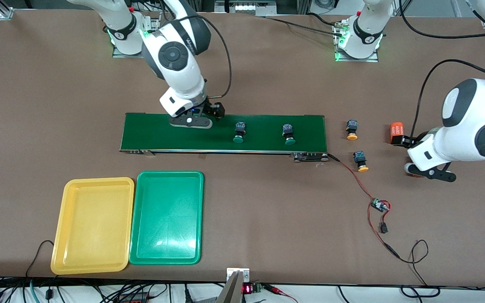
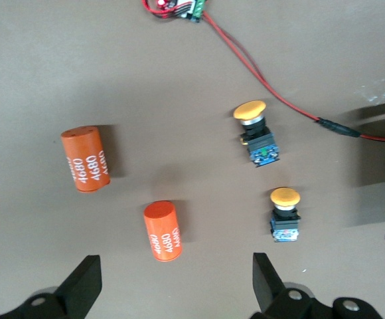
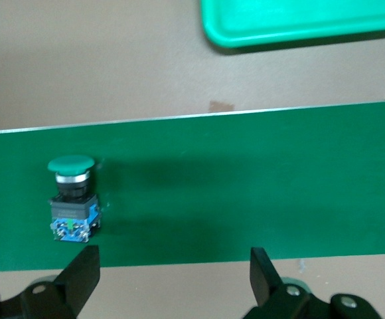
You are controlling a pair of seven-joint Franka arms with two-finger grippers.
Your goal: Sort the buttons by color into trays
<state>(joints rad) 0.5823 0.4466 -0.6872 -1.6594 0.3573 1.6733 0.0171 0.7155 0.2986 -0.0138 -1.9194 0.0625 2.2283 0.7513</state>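
Left wrist view: two orange cylinders (image 2: pixel 85 159) printed "4680" in white, matte | two orange buttons (image 2: pixel 257 133) on brown table (image 1: pixel 267 202) off belt's end | two green buttons (image 1: pixel 239 132) on felt-like belt (image 1: pixel 301 126) | glossy yellow tray (image 1: pixel 93 225), green tray (image 1: pixel 167 217) | left gripper (image 2: pixel 172 282) over cylinders, spread wide, empty | right gripper (image 3: pixel 172 276) over belt, spread wide, empty

- Green tray (image 1: pixel 167 218): glossy, smooth plastic.
- Yellow tray (image 1: pixel 93 225), beside the green tray: smooth plastic, duller sheen.
- Conveyor belt (image 1: pixel 225 132): matt green.
- Table (image 1: pixel 267 219): matt brown.
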